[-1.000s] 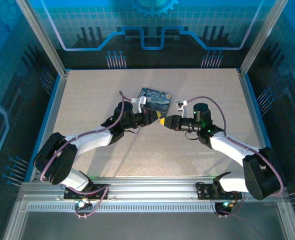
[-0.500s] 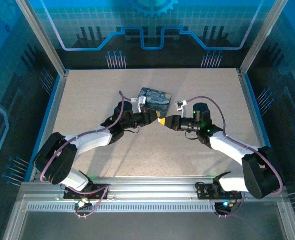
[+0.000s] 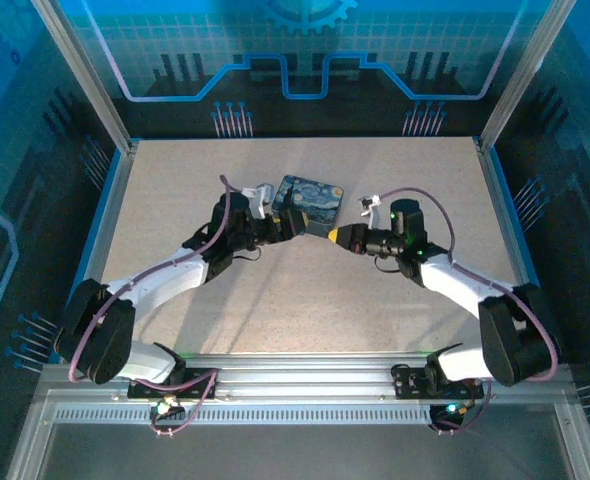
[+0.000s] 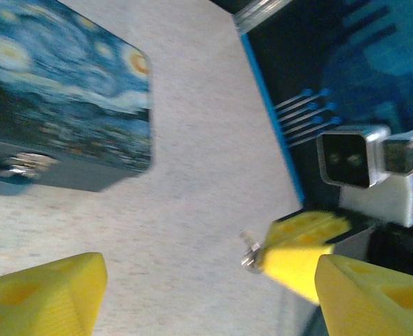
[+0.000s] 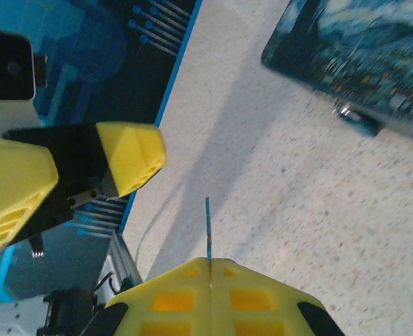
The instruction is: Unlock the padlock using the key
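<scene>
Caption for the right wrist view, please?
Right gripper pinches the key, apart from the padlock at the box's edge.

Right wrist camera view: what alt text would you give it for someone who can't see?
The yellow right claw, shut, pinches a thin key pointing out over the speckled table. Ahead at upper right sits a dark blue starry-print box with a small padlock at its near side; the left claw, open, is at left.
</scene>
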Robot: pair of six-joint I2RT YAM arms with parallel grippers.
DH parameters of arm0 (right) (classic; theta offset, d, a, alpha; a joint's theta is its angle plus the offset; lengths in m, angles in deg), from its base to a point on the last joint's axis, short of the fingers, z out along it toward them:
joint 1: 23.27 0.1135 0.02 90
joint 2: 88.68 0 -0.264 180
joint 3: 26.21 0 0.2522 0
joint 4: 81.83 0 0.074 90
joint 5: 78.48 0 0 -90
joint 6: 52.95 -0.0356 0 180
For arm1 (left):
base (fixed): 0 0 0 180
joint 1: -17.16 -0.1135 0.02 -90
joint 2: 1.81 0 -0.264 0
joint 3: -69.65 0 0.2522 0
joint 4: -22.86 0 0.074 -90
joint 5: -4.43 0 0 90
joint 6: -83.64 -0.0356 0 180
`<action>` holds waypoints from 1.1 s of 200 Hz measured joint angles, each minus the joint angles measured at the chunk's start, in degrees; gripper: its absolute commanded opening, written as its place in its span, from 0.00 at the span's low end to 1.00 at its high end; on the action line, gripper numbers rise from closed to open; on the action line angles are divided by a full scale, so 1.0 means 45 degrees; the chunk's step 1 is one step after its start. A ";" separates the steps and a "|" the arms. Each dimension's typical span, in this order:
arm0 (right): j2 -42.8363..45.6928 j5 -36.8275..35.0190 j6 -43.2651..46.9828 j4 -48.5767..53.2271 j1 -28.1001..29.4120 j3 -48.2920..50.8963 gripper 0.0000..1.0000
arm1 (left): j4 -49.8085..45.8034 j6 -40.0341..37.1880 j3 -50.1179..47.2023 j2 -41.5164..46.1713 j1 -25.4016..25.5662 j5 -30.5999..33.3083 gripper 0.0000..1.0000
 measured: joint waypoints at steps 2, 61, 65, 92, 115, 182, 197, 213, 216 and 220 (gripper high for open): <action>-0.0087 -0.0005 0.0015 0.0010 -0.0015 -0.0078 0.00 | -0.0073 -0.0117 0.0010 0.0000 -0.0034 0.0039 0.81; -0.2968 -0.0918 0.0486 0.0199 -0.0413 -0.2671 0.00 | -0.1331 -0.2501 0.0180 -0.1209 -0.0481 0.1030 0.82; -0.3181 -0.0996 0.0529 0.0209 -0.0413 -0.2866 0.00 | -0.1345 -0.2594 0.0180 -0.1297 -0.0486 0.1044 0.82; -0.4391 -0.1239 0.0670 0.0311 -0.0413 -0.3939 0.00 | -0.1341 -0.3288 0.0403 -0.2113 -0.0486 0.1175 0.83; -0.5319 -0.1447 0.0792 0.0568 -0.0413 -0.4760 0.00 | -0.1156 -0.3716 0.0665 -0.2759 -0.0486 0.1205 0.83; -0.6878 -0.1559 0.1083 0.1481 -0.0408 -0.6052 0.00 | -0.0364 -0.4265 0.1379 -0.4391 -0.0486 0.1200 0.82; -0.6907 -0.1569 0.1107 0.1583 -0.0403 -0.6139 0.00 | -0.0233 -0.4342 0.1452 -0.4634 -0.0486 0.1200 0.82; -0.6917 -0.1613 0.1146 0.1671 -0.0393 -0.6159 0.00 | -0.0141 -0.4469 0.1467 -0.4775 -0.0486 0.1200 0.82; -0.6917 -0.1622 0.1156 0.1695 -0.0389 -0.6164 0.00 | -0.0126 -0.4488 0.1477 -0.4789 -0.0486 0.1200 0.82; -0.6917 -0.1647 0.1156 0.1715 -0.0384 -0.6173 0.00 | -0.0102 -0.4498 0.1486 -0.4813 -0.0486 0.1200 0.82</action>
